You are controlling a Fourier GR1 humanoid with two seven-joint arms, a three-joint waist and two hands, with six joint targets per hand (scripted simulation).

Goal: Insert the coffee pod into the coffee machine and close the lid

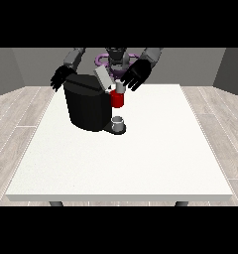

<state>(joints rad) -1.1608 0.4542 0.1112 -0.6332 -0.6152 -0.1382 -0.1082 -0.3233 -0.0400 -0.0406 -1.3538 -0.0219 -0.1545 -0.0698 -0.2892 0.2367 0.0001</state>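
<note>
A black coffee machine (86,103) stands on the white table (141,149), left of the middle. Its grey lid (103,78) is tilted up at the top. A red part (117,99) with a small grey piece (120,88) above it shows at the machine's front right. A grey cup (118,122) sits on the machine's base. The hand at the view's right (136,75) holds the grey piece at its fingertips, just right of the lid and above the red part. The hand at the view's left (61,78) hangs behind the machine's left top corner, fingers relaxed. The small grey piece is the pod.
The table's edges lie far from the machine on the right and at the front. The robot's torso (116,58) stands behind the machine. A wooden floor surrounds the table.
</note>
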